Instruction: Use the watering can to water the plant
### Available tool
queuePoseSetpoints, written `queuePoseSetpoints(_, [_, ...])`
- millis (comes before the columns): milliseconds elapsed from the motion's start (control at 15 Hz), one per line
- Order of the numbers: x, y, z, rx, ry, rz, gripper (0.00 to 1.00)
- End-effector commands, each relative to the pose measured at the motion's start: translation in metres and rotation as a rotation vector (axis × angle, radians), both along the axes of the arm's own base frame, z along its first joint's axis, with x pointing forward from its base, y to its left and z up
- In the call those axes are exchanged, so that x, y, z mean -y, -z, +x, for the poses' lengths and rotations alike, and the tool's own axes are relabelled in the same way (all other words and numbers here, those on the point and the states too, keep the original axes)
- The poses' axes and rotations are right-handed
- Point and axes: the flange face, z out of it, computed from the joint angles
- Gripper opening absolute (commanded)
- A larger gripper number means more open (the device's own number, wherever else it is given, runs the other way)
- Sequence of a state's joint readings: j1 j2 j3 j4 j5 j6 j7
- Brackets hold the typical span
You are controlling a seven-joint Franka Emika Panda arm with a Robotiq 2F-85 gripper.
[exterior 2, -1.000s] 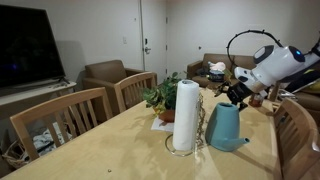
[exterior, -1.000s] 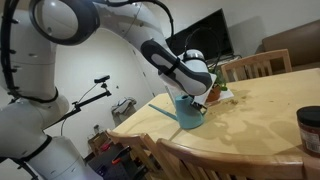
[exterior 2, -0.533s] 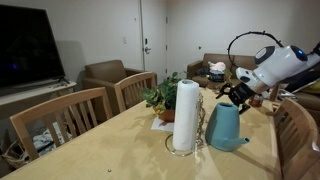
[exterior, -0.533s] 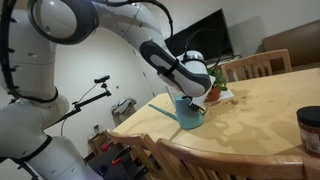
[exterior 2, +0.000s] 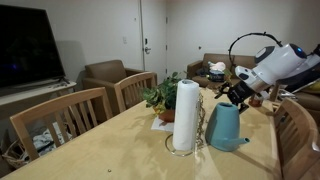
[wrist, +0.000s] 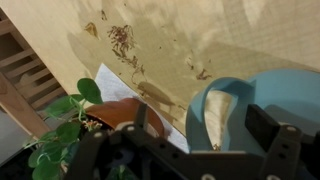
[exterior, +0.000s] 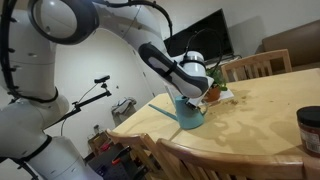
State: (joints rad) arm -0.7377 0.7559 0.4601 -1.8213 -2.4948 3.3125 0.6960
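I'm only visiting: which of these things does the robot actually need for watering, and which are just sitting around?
For the job: watering can, plant, gripper.
Just lying about: paper towel roll, dark jar, wooden chair, television.

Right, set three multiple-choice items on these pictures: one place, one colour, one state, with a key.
1. Where does the teal plastic watering can stand? A on a chair; B on the wooden table, beside the white paper towel roll; C on the floor.
2. What colour is the pot of the bushy green plant? A terracotta orange; B white; C black.
3. How is the watering can standing? A on its side; B tipped over the plant; C upright.
Key: 1 B, it stands on the table top; 2 A, the wrist view shows the orange pot; 3 C, its base sits flat.
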Motion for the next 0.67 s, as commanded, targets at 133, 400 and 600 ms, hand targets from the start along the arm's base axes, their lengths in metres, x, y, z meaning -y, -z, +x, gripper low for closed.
queuePoseSetpoints(133, [-0.001, -0.003, 0.004, -0.015, 0.039, 0.020, 1.00])
queuePoseSetpoints(400, [0.000, 0.006, 0.007, -0.039, 0.084, 0.014, 0.75])
queuePoseSetpoints(600, [0.006, 0.015, 0.009, -0.054, 0.108, 0.014, 0.56])
